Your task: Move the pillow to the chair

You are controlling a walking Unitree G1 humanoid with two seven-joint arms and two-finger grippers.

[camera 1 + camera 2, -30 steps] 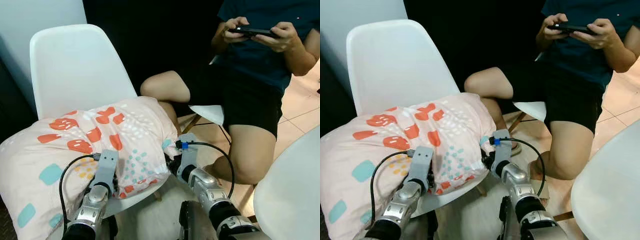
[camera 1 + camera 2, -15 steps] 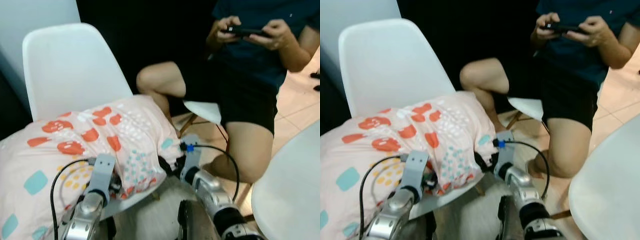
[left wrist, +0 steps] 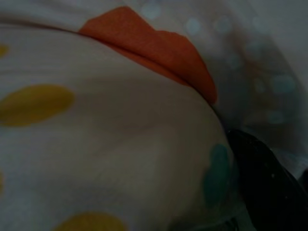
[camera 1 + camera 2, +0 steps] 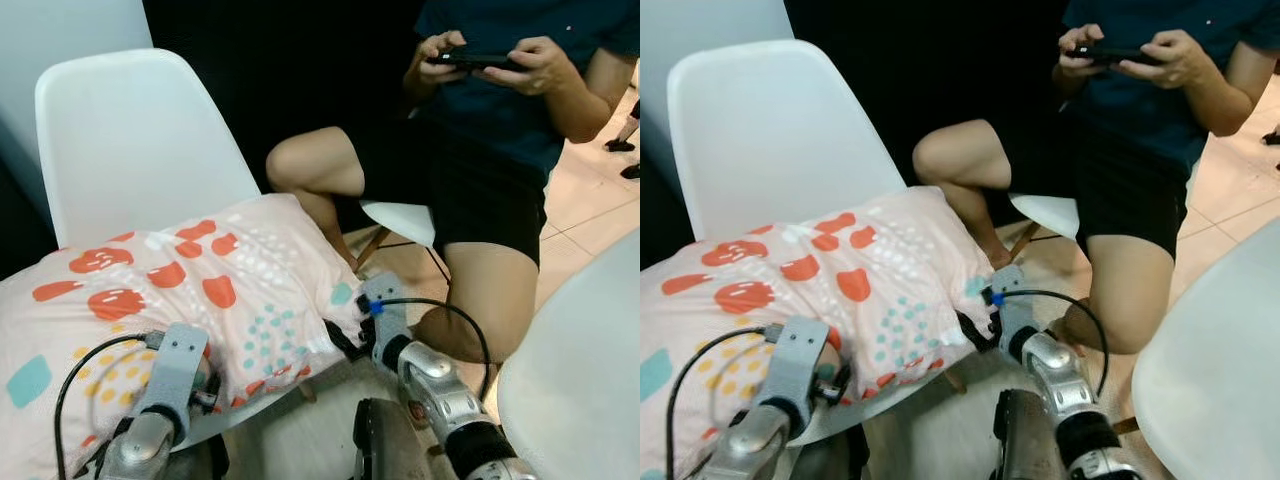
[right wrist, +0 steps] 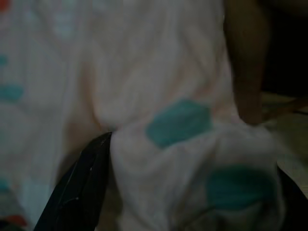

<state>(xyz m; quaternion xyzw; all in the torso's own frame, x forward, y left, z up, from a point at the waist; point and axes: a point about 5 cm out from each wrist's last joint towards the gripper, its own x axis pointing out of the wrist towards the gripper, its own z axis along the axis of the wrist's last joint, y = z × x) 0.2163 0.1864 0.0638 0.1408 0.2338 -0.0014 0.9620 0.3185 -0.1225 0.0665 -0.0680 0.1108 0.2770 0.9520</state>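
On the seat of the white chair (image 4: 140, 140) lies the patterned pillow (image 4: 190, 290), its near-left end overhanging the seat toward the robot. The left gripper (image 4: 195, 375) presses into the pillow's front face; whether it is parted or closed cannot be told. The right gripper (image 4: 340, 335) is open around the pillow's right corner, fabric loose between its black fingers (image 5: 79, 185) in the right wrist view. The step in hand appears to be placement, nearly complete; the next move calls for drawing both arms straight back. Open room is narrow: a seated person's knee (image 4: 300, 165) stands just beside the pillow's far right edge, and a second white chair (image 4: 580, 380) bounds the robot's right.
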